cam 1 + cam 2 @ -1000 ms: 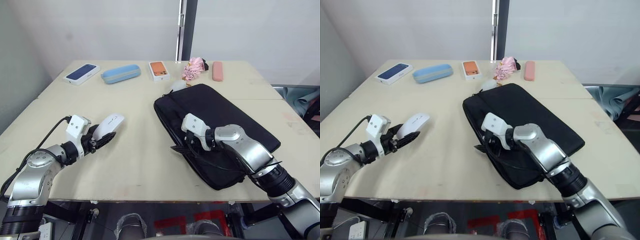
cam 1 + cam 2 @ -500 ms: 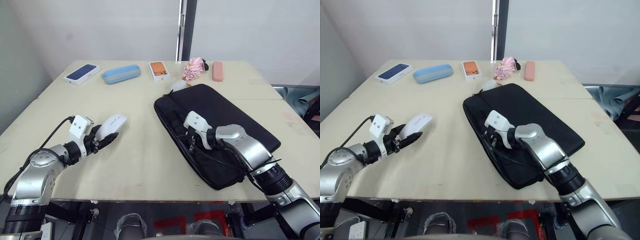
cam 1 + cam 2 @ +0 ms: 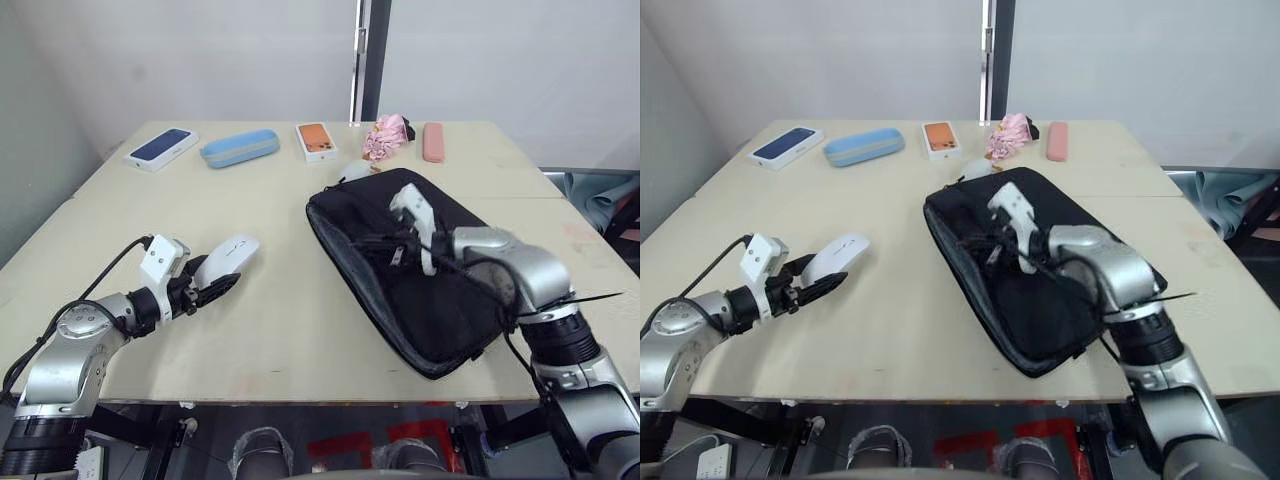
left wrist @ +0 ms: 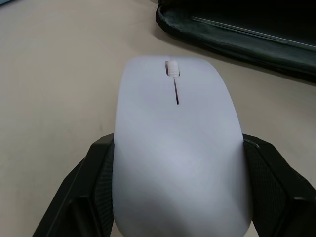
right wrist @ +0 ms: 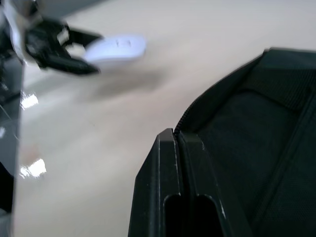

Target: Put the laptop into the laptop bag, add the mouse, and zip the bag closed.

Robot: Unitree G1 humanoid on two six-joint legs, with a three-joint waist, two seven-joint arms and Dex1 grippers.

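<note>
The bag [image 3: 440,270] lies flat on the table's [image 3: 280,200] right half, its long axis running diagonally from the far left to the near right, its left edge lifted and gaping. The right arm reaches across it from the near right, elbow bent; the right gripper [image 3: 385,243] has its 2 fingers pressed together on the bag's upper flap. The left arm lies low along the table's near left, forearm pointing right; the left gripper [image 3: 212,287] clamps the mouse [image 3: 226,258], whose long axis points towards the bag. The left wrist view shows the mouse's scroll wheel and a grey laptop [image 4: 247,30] edge inside the bag's opening.
</note>
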